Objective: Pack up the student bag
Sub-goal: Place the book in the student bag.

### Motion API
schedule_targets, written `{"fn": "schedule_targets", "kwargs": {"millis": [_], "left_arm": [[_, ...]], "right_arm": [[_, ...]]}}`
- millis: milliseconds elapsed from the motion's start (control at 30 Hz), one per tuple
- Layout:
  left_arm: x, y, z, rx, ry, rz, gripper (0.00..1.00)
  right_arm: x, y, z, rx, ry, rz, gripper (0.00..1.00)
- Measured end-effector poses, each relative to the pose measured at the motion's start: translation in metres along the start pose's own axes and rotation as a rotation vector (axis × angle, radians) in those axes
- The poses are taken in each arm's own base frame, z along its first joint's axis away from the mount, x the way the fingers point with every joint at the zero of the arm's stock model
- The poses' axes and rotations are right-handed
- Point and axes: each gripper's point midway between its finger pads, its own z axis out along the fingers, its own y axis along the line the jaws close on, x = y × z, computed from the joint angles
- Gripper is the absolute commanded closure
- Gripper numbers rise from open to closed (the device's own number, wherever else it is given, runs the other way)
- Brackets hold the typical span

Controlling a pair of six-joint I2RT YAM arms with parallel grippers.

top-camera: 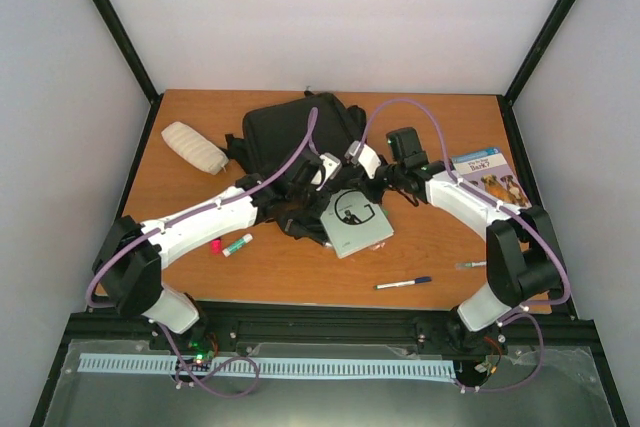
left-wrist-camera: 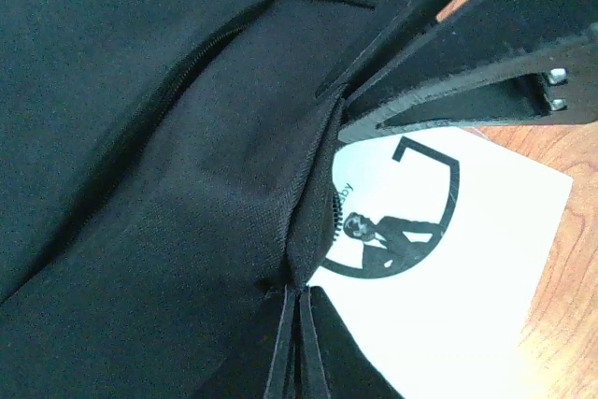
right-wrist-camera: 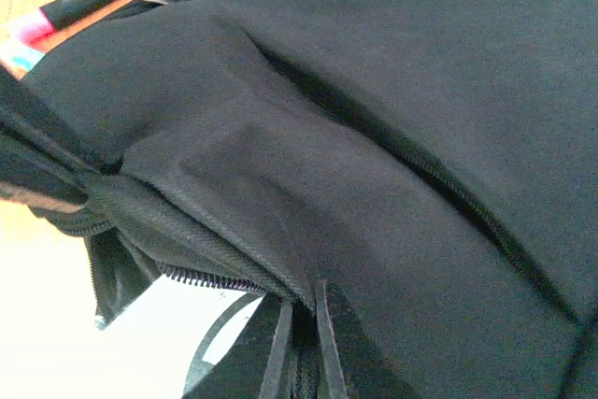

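Large black fabric student bag (top-camera: 275, 132) is held open.
Rim is pinched by left gripper (left-wrist-camera: 299, 348) and right gripper (right-wrist-camera: 301, 348), likely for flat white book (top-camera: 355, 229).

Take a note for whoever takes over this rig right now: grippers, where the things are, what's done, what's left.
Grippers: the left gripper has its jaws shut on the fabric edge of the student bag. The right gripper has its jaws shut on the zipper edge of the same opening.
Things: the bag lies mid-table. The white book lies at its mouth, partly under the fabric.
Done: opening pinched from both sides; nothing visibly packed.
Left: cream pouch, glue stick, pen and dog book lie loose on the table.
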Motion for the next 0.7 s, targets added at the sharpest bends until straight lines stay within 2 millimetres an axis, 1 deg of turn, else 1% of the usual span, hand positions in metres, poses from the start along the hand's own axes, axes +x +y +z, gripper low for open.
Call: {"fn": "schedule_targets", "kwargs": {"millis": [33,67,100,133,167,267,333,367,400,533,667,700], "left_arm": [[0.000,0.000,0.000,0.001,-0.001,0.000,0.87],[0.000,0.000,0.000,0.002,-0.004,-0.001,0.60],[0.000,0.000,-0.001,0.004,-0.005,0.000,0.46],[0.000,0.000,-0.002,0.006,-0.006,-0.001,0.38],[0.000,0.000,-0.003,0.006,-0.007,0.000,0.36],[0.002,0.002,-0.003,-0.003,-0.007,0.000,0.32],[0.005,0.005,-0.002,-0.020,-0.001,0.003,0.33],[0.006,0.007,-0.001,-0.027,0.001,0.004,0.35],[0.007,0.008,-0.001,-0.035,0.003,0.006,0.39],[0.008,0.014,0.004,-0.067,0.005,0.018,0.63],[0.006,0.021,0.005,-0.102,-0.002,0.030,0.88],[0.005,0.022,0.005,-0.110,-0.005,0.028,0.92]], "right_arm": [[-0.002,0.001,0.001,-0.001,-0.005,-0.007,0.97],[-0.003,0.001,0.001,0.000,-0.009,-0.014,0.97],[-0.003,0.000,0.001,0.005,-0.011,-0.014,0.97],[-0.003,-0.001,0.001,0.012,-0.012,-0.015,0.97],[-0.002,-0.002,0.000,0.017,-0.013,-0.014,0.97],[-0.004,-0.001,-0.003,0.028,-0.025,-0.018,0.97],[-0.007,-0.001,-0.006,0.035,-0.038,-0.024,0.97],[-0.009,-0.001,-0.007,0.037,-0.044,-0.026,0.97],[-0.010,-0.001,-0.008,0.038,-0.047,-0.027,0.97],[-0.013,0.000,-0.012,0.042,-0.055,-0.028,0.97],[-0.011,0.002,-0.012,0.041,-0.052,-0.026,0.97],[-0.010,0.002,-0.012,0.040,-0.052,-0.026,0.97]]}}
